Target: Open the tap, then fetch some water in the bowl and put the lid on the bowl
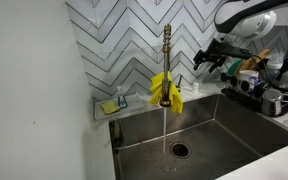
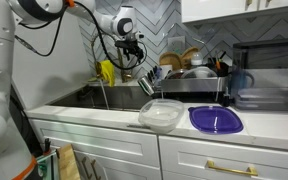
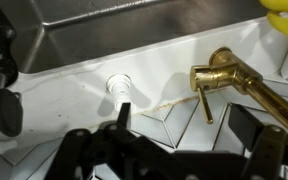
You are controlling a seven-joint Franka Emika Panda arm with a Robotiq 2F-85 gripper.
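Tap [image 3: 227, 76] stands just beyond the spread fingers [image 3: 121, 117].

- Tap [image 1: 167, 55]: polished brass-gold.
- Gloves [image 1: 165, 90]: bright yellow, plain.
- Water [image 1: 164, 125]: clear, colourless.
- Wall tiles [image 1: 124, 40]: white and pale grey, chevron pattern.
- Sink [image 1: 234, 125]: dull steel grey; drain [image 1: 179, 150] dark.
- Bowl [image 2: 161, 114]: see-through, colourless.
- Lid [image 2: 216, 119]: deep violet-blue.
- Desk [image 2: 94, 115]: white.
- Cabinet fronts [image 2: 104, 150]: white; handle [image 2: 232, 168] brass-coloured.
- Pincer [image 1: 206, 58]: black.
- Arm [image 1: 246, 14]: white.
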